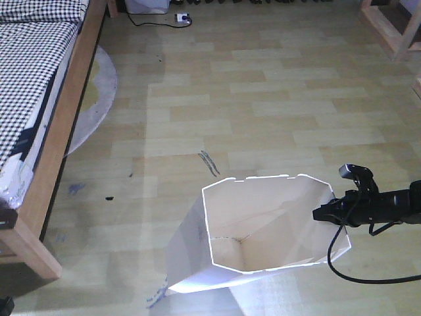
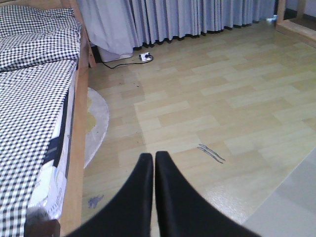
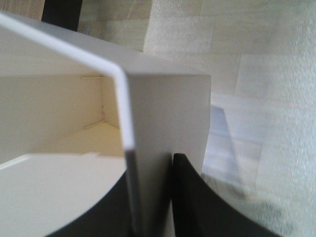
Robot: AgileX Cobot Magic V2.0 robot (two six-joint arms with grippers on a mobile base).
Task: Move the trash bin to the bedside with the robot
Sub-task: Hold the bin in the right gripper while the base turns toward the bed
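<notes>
White thin-walled plastic trash bin (image 1: 263, 217), tapered, cut-corner rim with small notches, cream inside, nothing in it; you see it low centre in the front view, held up off the pale wood-pattern laminate floor (image 1: 263, 99), well apart from the light-brown wooden bed frame (image 1: 66, 131) at the left. Right hand (image 1: 323, 214) reaches in from the right on a slim black arm (image 1: 395, 201) with a looping black cable (image 1: 355, 276) and sits at the bin's right rim. The right wrist view gives you what the front view can't: the hand (image 3: 150, 170) is clamped on the bin wall (image 3: 168, 108), one dark finger inside, one outside, rim edge running up between them. Left hand (image 2: 154, 157) shows only in its own wrist view, fingers pressed together with nothing between, hanging over bare floor beside the bed. That view also gives you grey-blue curtains (image 2: 197, 19) along the far wall, only their lower edge showing in the front view. Black-and-white checked bedding (image 1: 33, 66) lies on the bed, a round pale rug (image 1: 99, 85) is half under the frame, a white power strip (image 1: 183, 18) with a black cord is by the far wall, dark scuff marks (image 1: 209, 163) are just beyond the bin, and wooden furniture (image 1: 395, 33) stands top right.
</notes>
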